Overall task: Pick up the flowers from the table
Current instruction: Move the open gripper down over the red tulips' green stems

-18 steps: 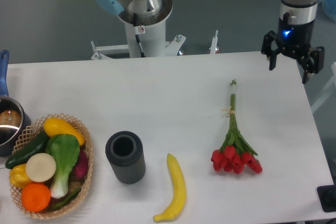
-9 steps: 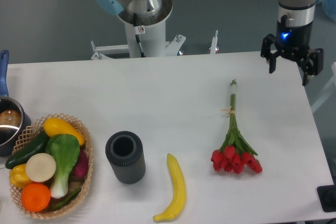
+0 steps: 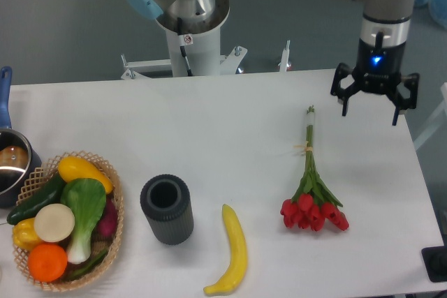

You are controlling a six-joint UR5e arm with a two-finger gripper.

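Note:
The flowers [image 3: 310, 185], red tulips with green leaves and thin stems tied by a tan band, lie on the white table [image 3: 209, 123] at the right, blooms toward the front edge and stem ends pointing to the back. My gripper [image 3: 370, 107] hangs above the table's back right part, to the right of and behind the stem ends. Its jaws stand wide apart and hold nothing.
A yellow banana [image 3: 232, 252] lies at the front middle. A dark ribbed cylinder cup [image 3: 166, 209] stands left of it. A wicker basket [image 3: 112, 193] of vegetables sits at the front left, with a pot [image 3: 10, 165] behind it. The robot base [image 3: 188, 26] stands behind the table.
My gripper has moved left, over the table and toward the flower stems, and has turned a little about its axis. The flowers have not moved.

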